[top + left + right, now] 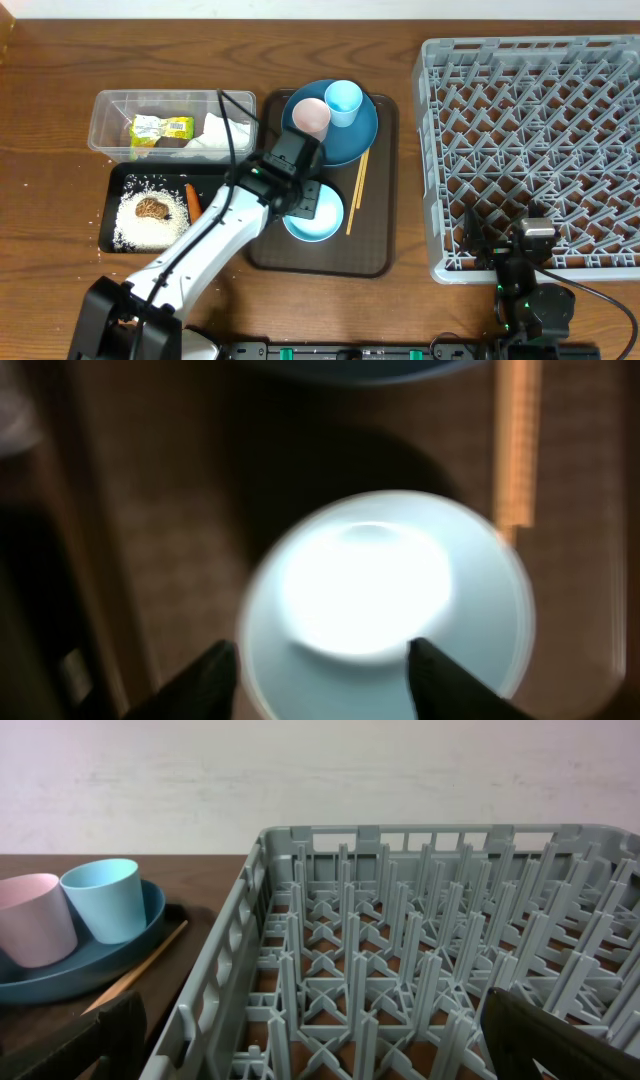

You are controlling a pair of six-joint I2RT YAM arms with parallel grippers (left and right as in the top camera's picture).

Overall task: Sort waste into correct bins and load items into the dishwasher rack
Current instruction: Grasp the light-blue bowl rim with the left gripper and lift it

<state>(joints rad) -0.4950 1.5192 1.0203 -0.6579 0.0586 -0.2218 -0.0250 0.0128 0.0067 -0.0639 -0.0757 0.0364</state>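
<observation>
Left wrist view blurred; bowl (385, 595) perhaps overexposed.

1. No word, brand, number or sign can be read in any of the three views.
2. The wrapper (160, 129) in the tub (108, 125) bears dark print, too small to make out.

I see dark brown wooden bench (60, 60), grain running left to right, evenly lit. My right wrist view: pale, faintly mottled wall (300, 770) right behind bench's far edge.
</observation>
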